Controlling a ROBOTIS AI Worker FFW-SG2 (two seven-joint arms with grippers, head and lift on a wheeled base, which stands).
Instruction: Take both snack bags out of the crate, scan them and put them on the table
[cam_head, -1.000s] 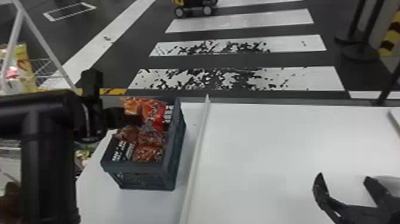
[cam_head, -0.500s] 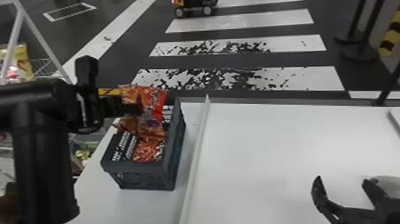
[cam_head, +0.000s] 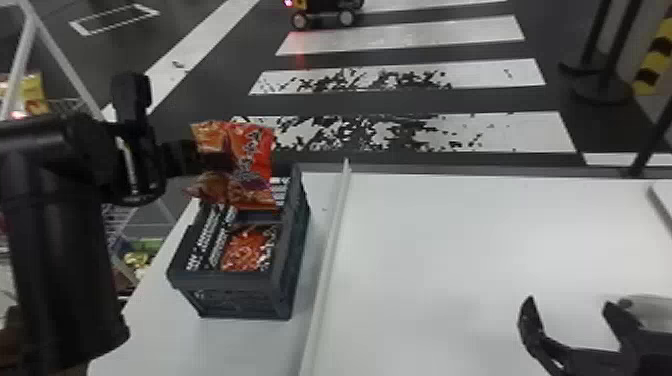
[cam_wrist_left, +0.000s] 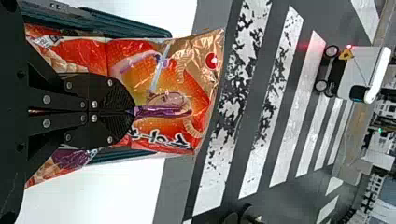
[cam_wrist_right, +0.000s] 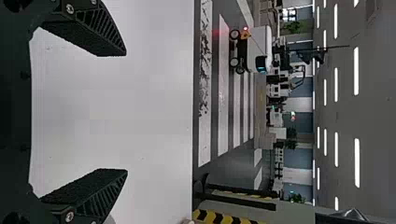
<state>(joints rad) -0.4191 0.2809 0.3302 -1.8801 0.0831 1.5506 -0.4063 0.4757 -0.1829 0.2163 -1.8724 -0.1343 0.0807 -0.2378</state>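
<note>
Red snack bag (cam_head: 256, 150) is pinched in left fingers (cam_wrist_left: 109, 93) over crate's (cam_head: 230, 282) 12 o'clock end; second bag (cam_head: 247, 250) is nested at 6. Right fingers (cam_wrist_right: 100, 30) are spread. Unloading's in hand; rim clearance is needed before scan.

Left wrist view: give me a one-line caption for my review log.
Left gripper pinching an orange-red snack bag, with the crate behind it and crosswalk stripes beyond.

Before me, the white table (cam_head: 450, 260) bears the dark crate (cam_head: 240, 301); right of the crate runs a thin pale strip (cam_head: 329, 260).
</note>
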